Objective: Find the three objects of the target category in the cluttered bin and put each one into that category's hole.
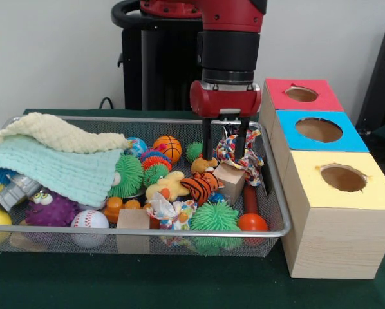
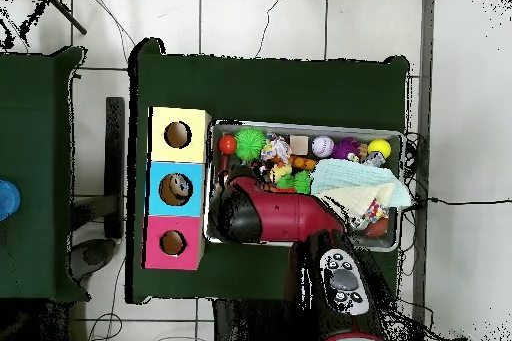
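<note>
My gripper point(image 1: 224, 156) hangs open over the right part of the wire mesh bin point(image 1: 147, 233), its two black fingers point(image 1: 206, 141) pointing straight down. Nothing is held between them. Just below the tips lie a wooden block point(image 1: 230, 181), a striped tiger plush point(image 1: 199, 187) and a yellow plush point(image 1: 169, 188). A multicoloured rope toy point(image 1: 244, 154) lies against the right finger. Three boxes with holes stand right of the bin: red point(image 1: 302, 94), blue point(image 1: 318, 129) and yellow point(image 1: 342, 177). In the overhead view my arm point(image 2: 285, 215) hides the gripper.
The bin also holds spiky green balls point(image 1: 215, 217), a small basketball point(image 1: 169, 148), a baseball point(image 1: 89, 220), a second wooden block point(image 1: 133, 220), an orange ball point(image 1: 252, 223) and a purple fuzzy toy point(image 1: 51, 207). Knitted blankets point(image 1: 57, 161) cover its left part. Something brown shows in the blue box's hole point(image 2: 176, 189).
</note>
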`<state>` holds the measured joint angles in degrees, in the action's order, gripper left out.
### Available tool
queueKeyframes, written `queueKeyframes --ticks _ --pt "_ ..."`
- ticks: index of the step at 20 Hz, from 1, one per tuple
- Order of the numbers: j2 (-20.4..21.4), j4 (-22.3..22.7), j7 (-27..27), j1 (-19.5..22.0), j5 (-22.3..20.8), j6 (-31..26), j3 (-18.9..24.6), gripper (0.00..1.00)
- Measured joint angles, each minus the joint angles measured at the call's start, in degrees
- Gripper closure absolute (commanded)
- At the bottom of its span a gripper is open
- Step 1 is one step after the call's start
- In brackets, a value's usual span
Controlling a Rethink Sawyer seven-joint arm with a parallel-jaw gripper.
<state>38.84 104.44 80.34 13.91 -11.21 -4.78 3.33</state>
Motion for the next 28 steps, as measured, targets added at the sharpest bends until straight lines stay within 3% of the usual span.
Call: queueKeyframes --ticks 5,14,28 --pt "-1.93 -0.76 0.0 -0.05 0.0 2.93 -0.46 0.0" --pt "-4.46 -1.69 0.0 -0.13 0.02 3.19 -1.63 0.0" --pt "-8.48 -5.13 0.0 -4.16 0.02 3.19 -7.6 0.0"
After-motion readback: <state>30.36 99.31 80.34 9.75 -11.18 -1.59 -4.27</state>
